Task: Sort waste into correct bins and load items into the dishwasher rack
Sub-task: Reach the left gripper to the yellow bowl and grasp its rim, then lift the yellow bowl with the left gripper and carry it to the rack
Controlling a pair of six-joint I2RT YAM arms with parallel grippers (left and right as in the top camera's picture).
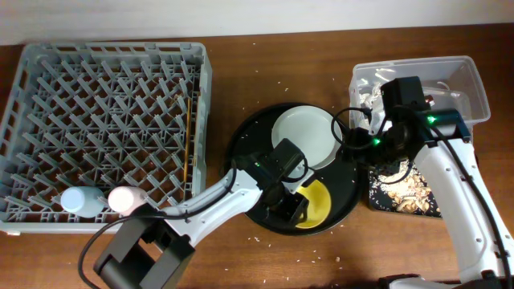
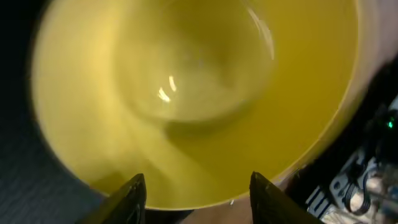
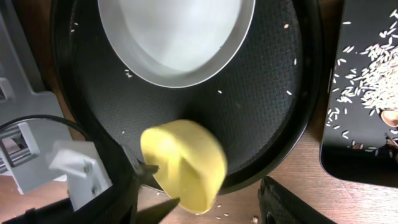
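Brown wooden table (image 1: pixel 265 261), seen from above. Far left, the grey dishwasher rack (image 1: pixel 112 48), the largest item, holds the blue cup (image 1: pixel 76 200) and pink cup (image 1: pixel 122 198) side by side in its near corner on my left, with the chopsticks (image 1: pixel 189 136) lying along its right wall. Centre, the round black tray (image 1: pixel 245 140) carries the grey-white plate (image 1: pixel 301 132) at the back and the yellow bowl (image 1: pixel 320 205) at the front, tilted, its inside toward my right wrist camera. Right, the clear tub (image 1: pixel 474 88) has a silvery-white scrap (image 1: pixel 369 95) inside. Just in front of it, the black rectangular tray (image 1: pixel 385 201) bears tan food bits (image 1: pixel 414 191) and white crumbs (image 3: pixel 373 68). My left claw (image 2: pixel 198 186) is at the bowl, fingers half open, the near rim crossing the gap; whether they touch it I cannot tell. My right claw (image 3: pixel 221 211) hangs over the round tray's right edge, jaws wide apart, holding nothing
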